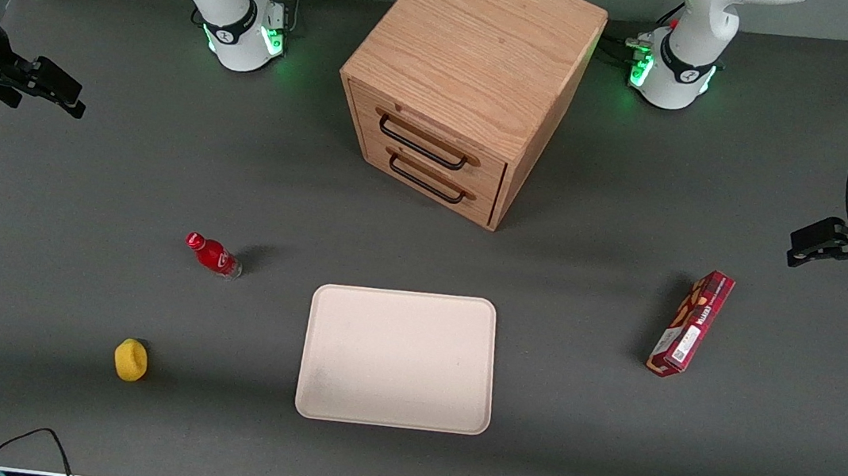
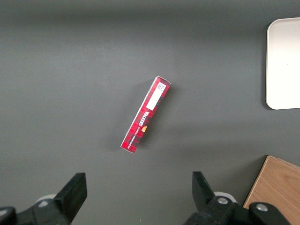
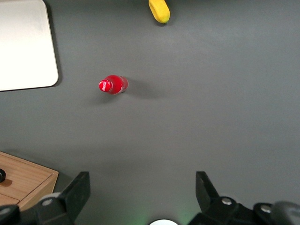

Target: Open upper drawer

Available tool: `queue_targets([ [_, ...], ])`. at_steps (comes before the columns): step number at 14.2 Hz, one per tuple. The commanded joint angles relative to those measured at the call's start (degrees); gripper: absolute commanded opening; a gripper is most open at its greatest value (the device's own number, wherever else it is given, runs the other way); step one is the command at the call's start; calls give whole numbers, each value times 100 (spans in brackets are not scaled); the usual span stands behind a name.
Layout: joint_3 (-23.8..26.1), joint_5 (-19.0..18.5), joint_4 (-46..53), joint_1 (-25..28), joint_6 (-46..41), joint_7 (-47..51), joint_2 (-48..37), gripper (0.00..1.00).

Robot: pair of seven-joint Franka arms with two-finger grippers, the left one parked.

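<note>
The oak cabinet (image 1: 485, 53) stands at the back middle of the table with both drawers shut. The upper drawer (image 1: 489, 167) is the topmost one, with a long black bar handle (image 1: 423, 143). The matching lower drawer (image 1: 476, 200) sits right below it. My right gripper (image 1: 69, 95) is open and empty, held above the table far off toward the working arm's end, well apart from the cabinet. In the right wrist view the gripper (image 3: 143, 187) has its fingers (image 3: 77, 190) spread wide over bare mat, and a corner of the cabinet (image 3: 28, 178) shows.
A red bottle (image 1: 214, 255) (image 3: 112, 85) and a yellow object (image 1: 131, 359) (image 3: 159, 10) stand nearer the front camera than my gripper. A white tray (image 1: 391, 418) (image 3: 23, 44) lies in front of the cabinet. A red box (image 1: 689, 324) (image 2: 145, 115) lies toward the parked arm's end.
</note>
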Motion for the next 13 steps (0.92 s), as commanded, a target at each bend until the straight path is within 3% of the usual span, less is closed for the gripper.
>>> queue_targets([
  [1,-7,-51,174,48,-153,93,75,100],
  [8,19,1,691,56,-546,102,303,100],
  [11,176,738,867,100,-1004,67,321,100],
  [13,737,1125,929,100,-1067,-160,356,100],
])
